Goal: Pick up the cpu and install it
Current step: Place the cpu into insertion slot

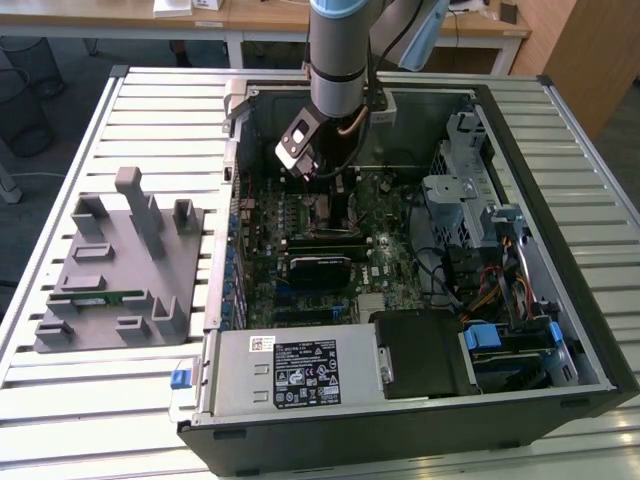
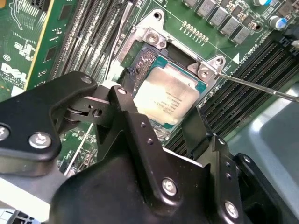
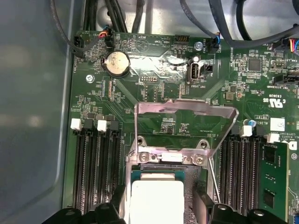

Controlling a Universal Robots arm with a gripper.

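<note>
Claw [image 2: 161,112] is down inside the case [image 1: 400,435], spread a touch wider than the cpu [image 2: 166,93] and straddling it, with one black finger [image 2: 127,105] on each side. In the first wrist view a sliver of socket shows between the chip and one finger, so it looks loose, not pinched.

Cpu lies flat in the socket [image 2: 145,60] on the green board [image 3: 159,88]. It's square, with a pale matte silver lid and a thin green rim. Shiny steel load plate [image 3: 187,109] stands flipped up beside it, and a thin wire lever [image 2: 252,86] sticks out. Long black ribbed ram slots [image 3: 96,168] run along both sides. Fingers are flat black metal links with round silver bolts.
</note>
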